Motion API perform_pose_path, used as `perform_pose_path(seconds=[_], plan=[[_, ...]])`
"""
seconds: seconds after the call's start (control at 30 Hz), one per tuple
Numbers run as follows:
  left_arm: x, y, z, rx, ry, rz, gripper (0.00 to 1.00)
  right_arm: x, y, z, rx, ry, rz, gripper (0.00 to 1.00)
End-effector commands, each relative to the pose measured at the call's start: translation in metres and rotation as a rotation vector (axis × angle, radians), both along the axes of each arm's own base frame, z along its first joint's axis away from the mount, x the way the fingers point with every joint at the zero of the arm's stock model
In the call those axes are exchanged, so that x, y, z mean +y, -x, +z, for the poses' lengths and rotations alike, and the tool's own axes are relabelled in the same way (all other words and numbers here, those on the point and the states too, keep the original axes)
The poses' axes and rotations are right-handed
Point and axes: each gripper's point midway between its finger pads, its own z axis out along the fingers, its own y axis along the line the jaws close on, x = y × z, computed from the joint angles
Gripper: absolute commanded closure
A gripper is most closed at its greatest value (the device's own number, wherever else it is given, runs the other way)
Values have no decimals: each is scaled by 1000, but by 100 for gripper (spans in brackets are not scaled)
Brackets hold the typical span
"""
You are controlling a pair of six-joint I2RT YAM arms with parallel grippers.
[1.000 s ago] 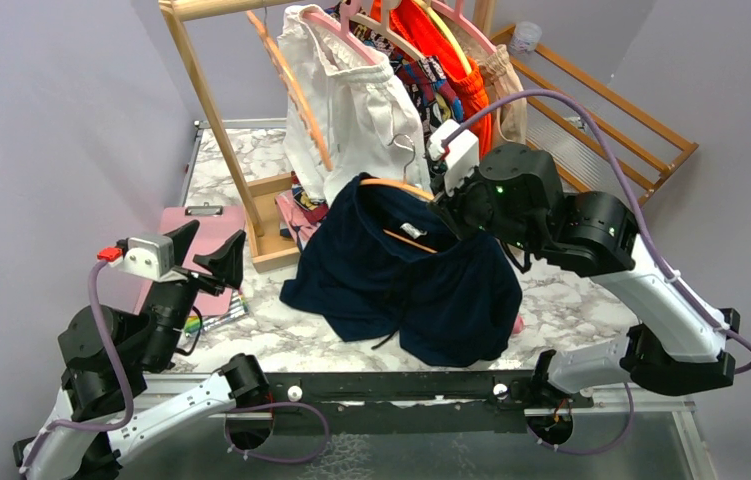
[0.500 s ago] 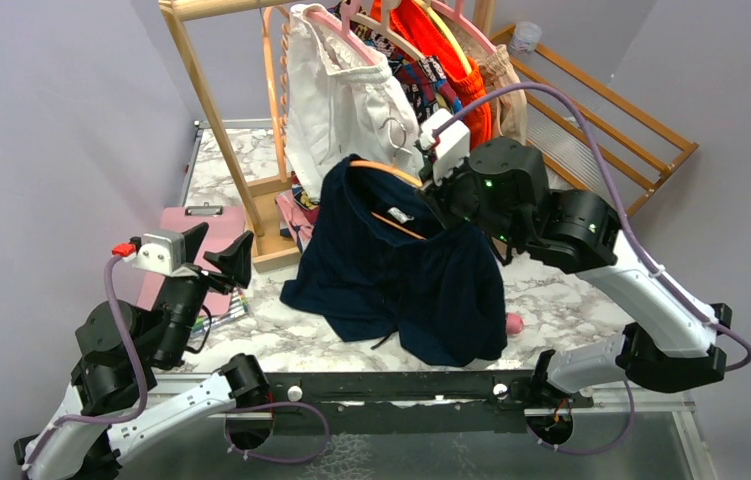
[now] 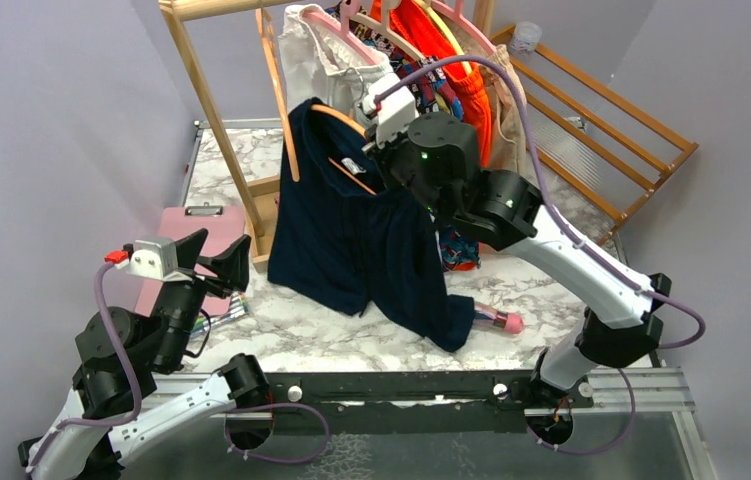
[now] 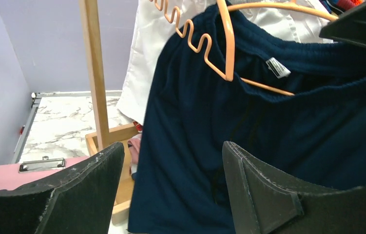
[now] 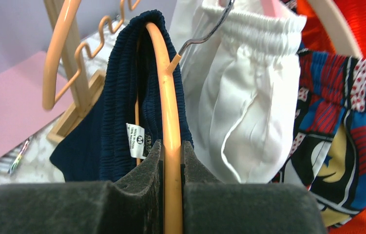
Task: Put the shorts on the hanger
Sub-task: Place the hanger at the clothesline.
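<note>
The right gripper (image 5: 172,151) is clamped on the curved shoulder of a thin orange-tan hanger (image 5: 167,87), its two dark foam pads pressed tight on either side of the wood. It holds the hanger raised, close to a wooden rack (image 3: 216,110) at the back of the table (image 3: 551,290). Dark navy shorts (image 3: 351,240) are draped over this hanger, the ribbed waistband bunched over its shoulder and a small white label (image 5: 135,140) showing inside the band. The fabric hangs in long folds, with the lowest hem down near the marble table top; whether it touches cannot be told. Just behind the navy fabric hang white shorts (image 5: 239,97), and a second hanger (image 5: 56,58) of the same colour, with a wavy edge, hangs just to the left of the waistband. The left gripper (image 3: 213,250) sits low on the left, over a pink clipboard (image 3: 196,235), its fingers spread wide apart and holding nothing, well apart from the shorts
</note>
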Motion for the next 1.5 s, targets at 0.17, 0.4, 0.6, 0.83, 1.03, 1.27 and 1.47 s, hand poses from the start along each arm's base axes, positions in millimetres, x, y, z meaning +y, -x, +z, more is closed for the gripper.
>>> perform_pose_path(seconds=[0.17,0.4,0.6,0.83,1.03,1.27,1.47], plan=[[-4,-3,-1,8,18,0,24,5,-32,86,-250,-205,-149,99],[-8,-4,-2,15,7,-2,24,24,-42,113,-342,-236,-135,99],[-10,-4,1,17,26,-16,25,32,-51,129,-423,-242,-160,99],[-16,-5,-5,32,35,-31,25,43,-64,127,-448,-281,-168,99],[-19,-5,-9,40,35,-37,25,50,-71,135,-484,-355,-164,99],[-13,-3,-6,30,48,-27,25,49,-91,141,-541,-373,-209,99],[-7,-1,-7,29,61,-16,25,49,-103,142,-549,-402,-203,99]])
